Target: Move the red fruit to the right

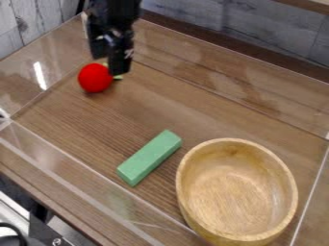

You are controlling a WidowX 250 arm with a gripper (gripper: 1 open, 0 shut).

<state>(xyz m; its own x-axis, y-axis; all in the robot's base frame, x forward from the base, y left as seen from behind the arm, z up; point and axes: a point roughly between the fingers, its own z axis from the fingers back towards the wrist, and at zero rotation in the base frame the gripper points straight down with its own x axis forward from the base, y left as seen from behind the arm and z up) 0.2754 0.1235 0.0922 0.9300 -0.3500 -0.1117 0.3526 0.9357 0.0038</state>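
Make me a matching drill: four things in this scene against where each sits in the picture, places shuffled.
Things:
1. small round red toy fruit
2. green rectangular block
3. round wooden bowl
4. black tool

Places:
A. bottom right
B. upper left, on the tabletop
C. centre, lying diagonally
D. hanging open just above the fruit

Pairs: 1-B, 2-C, 3-A, 4-D

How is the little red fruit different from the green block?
The red fruit is round, while the green block is long, flat and straight-edged. The red fruit is bright red; the green block is light green. The red fruit sits at the back left, right by the open gripper; the green block lies nearer the front, beside the wooden bowl. Both rest on the wooden table, and nothing is holding them.
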